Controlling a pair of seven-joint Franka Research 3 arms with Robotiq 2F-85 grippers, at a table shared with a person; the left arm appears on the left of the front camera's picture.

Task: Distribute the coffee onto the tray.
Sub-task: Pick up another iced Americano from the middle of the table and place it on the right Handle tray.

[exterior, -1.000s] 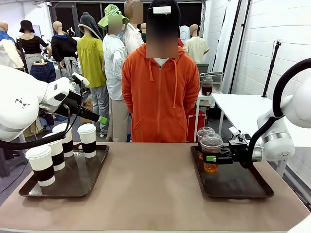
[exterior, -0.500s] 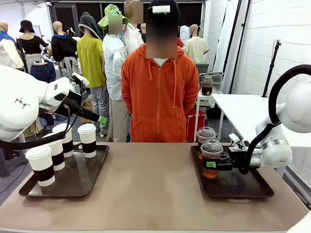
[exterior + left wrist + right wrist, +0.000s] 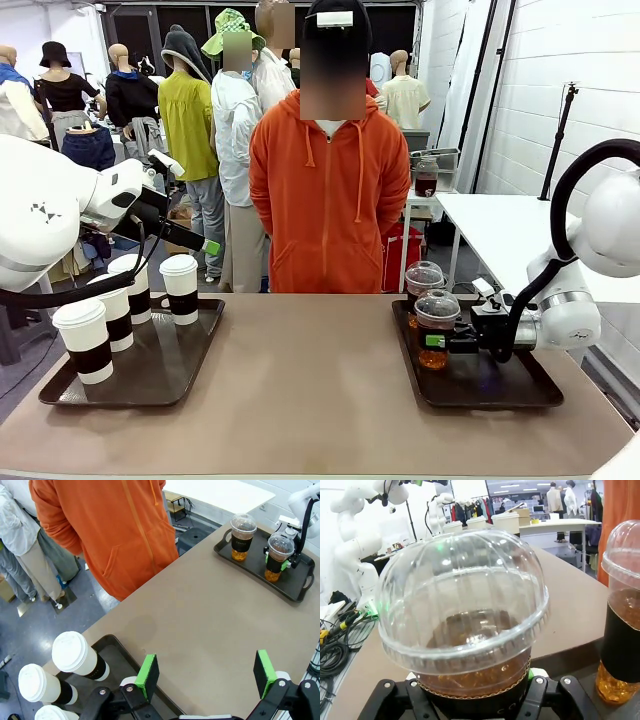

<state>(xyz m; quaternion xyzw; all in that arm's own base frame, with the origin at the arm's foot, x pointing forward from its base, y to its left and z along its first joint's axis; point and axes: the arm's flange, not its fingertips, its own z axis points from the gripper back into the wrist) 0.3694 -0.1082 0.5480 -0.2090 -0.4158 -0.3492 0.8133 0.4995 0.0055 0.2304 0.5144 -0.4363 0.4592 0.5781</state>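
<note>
On the right brown tray, my right gripper is shut on a clear dome-lidded coffee with brown drink, low over the tray's left part. In the right wrist view this cup sits between the fingers. A second clear coffee stands just behind it, apart. Several white lidded coffee cups with black sleeves stand on the left tray. My left gripper hangs open above that tray's near side, holding nothing.
A person in an orange hoodie stands at the far edge of the table, hands behind the back. The brown tabletop between the two trays is bare. The right tray's near half is free.
My right gripper has come down a little with the clear cup toward the tray floor. The left arm and the white cups have not moved.
</note>
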